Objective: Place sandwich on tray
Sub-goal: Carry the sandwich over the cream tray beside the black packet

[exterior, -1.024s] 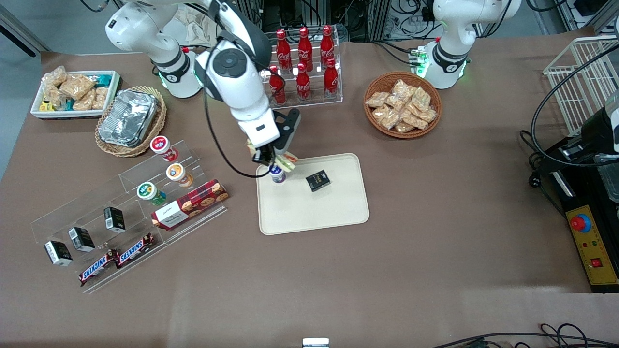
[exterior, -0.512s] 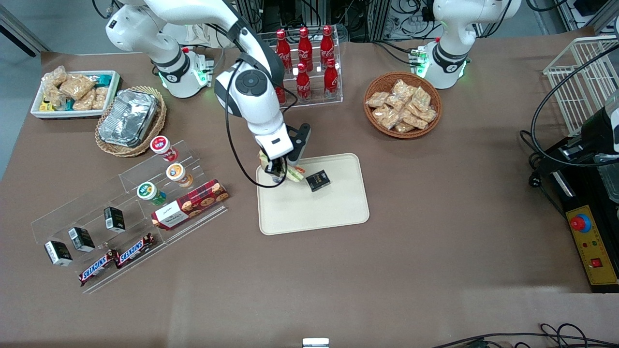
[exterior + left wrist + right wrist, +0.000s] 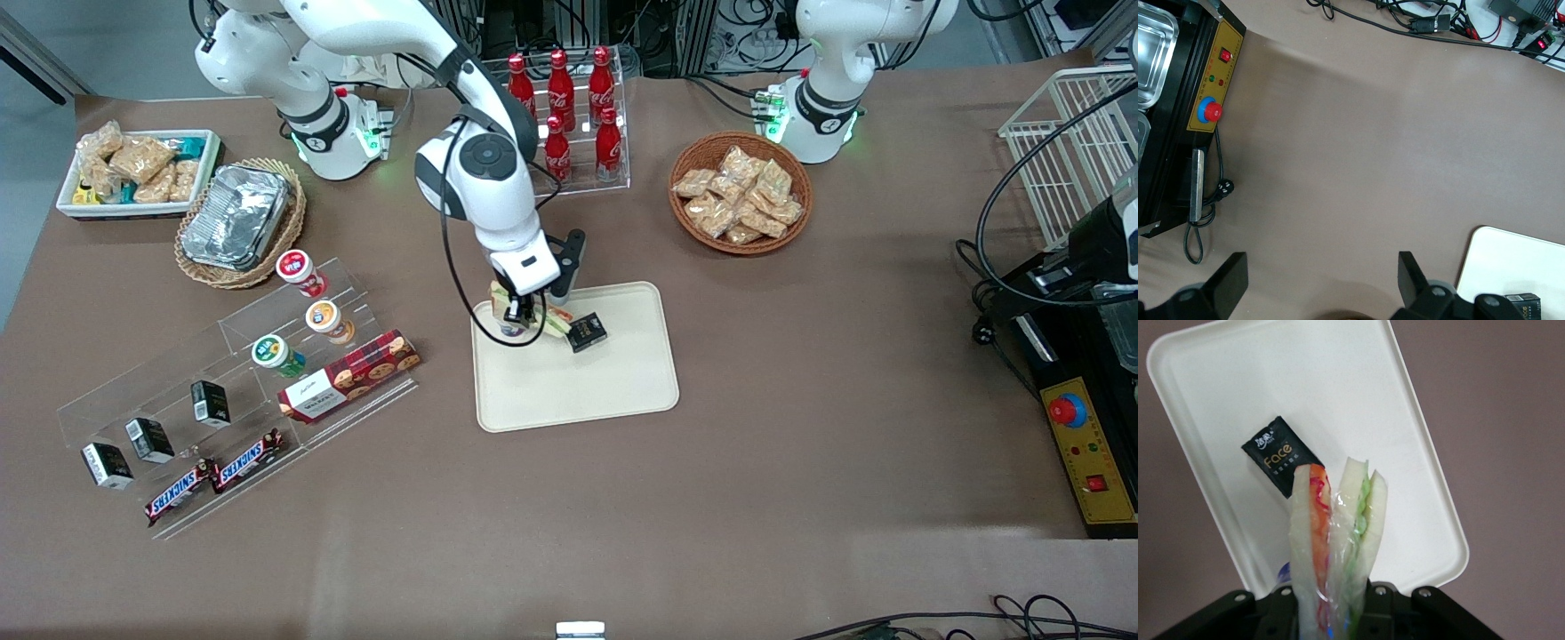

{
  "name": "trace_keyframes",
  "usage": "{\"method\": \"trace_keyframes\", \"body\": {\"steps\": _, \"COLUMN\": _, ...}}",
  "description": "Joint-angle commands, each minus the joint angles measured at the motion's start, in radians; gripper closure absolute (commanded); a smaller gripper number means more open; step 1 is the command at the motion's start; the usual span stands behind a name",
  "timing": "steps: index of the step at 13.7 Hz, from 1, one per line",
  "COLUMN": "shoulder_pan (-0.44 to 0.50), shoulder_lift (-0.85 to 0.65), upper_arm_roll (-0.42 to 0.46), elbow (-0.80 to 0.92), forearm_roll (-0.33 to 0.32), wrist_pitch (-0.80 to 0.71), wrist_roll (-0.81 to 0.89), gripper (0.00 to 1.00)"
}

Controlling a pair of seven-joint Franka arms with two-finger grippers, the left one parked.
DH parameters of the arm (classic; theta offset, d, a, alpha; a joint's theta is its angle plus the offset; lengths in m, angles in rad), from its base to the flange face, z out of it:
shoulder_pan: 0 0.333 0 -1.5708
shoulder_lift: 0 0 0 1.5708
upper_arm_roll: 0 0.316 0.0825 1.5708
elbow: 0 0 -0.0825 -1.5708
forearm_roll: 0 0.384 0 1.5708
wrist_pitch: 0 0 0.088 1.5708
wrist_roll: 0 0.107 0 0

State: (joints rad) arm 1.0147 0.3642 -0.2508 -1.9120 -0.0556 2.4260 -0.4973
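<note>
The sandwich [image 3: 1335,540], a clear-wrapped wedge of pale bread with red-orange and green layers, is clamped in my right gripper [image 3: 1336,613], which is shut on it. In the front view the gripper [image 3: 523,313] hangs low over the cream tray [image 3: 605,391], at the tray's corner nearest the working arm's base, with the sandwich [image 3: 549,318] sticking out toward a small black packet [image 3: 587,331]. The wrist view shows the tray [image 3: 1418,500] under the sandwich and the black packet [image 3: 1279,455] lying on it.
A small purple-capped cup [image 3: 508,331] stands on the tray under the gripper. A rack of red cola bottles [image 3: 569,124] and a basket of snack packets [image 3: 740,194] stand farther from the camera. A clear stepped shelf of snacks [image 3: 240,400] lies toward the working arm's end.
My gripper has carried the sandwich from the tray's edge inward over the tray and lower, toward the black packet.
</note>
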Motion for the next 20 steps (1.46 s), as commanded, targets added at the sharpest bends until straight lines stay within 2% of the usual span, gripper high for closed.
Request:
{"method": "trace_keyframes", "body": {"steps": 1, "shoulder_pan": 0.016, "shoulder_lift": 0.056, "upper_arm_roll": -0.012, "elbow": 0.048, "forearm_roll": -0.053, "wrist_pitch": 0.024, "wrist_roll": -0.006, "gripper": 1.00}}
{"method": "trace_keyframes", "body": {"steps": 11, "shoulder_pan": 0.030, "shoulder_lift": 0.255, "upper_arm_roll": -0.012, "elbow": 0.160, "forearm_roll": -0.050, "wrist_pitch": 0.214, "wrist_roll": -0.010, "gripper": 1.00}}
{"method": "trace_keyframes", "body": {"steps": 17, "shoulder_pan": 0.004, "shoulder_lift": 0.383, "upper_arm_roll": -0.024, "elbow": 0.339, "forearm_roll": -0.056, "wrist_pitch": 0.219, "wrist_roll": -0.003, "gripper": 1.00}}
{"method": "trace_keyframes", "body": {"steps": 20, "shoulder_pan": -0.015, "shoulder_lift": 0.406, "upper_arm_roll": -0.024, "elbow": 0.355, "forearm_roll": -0.056, "wrist_pitch": 0.220, "wrist_roll": -0.003, "gripper": 1.00}}
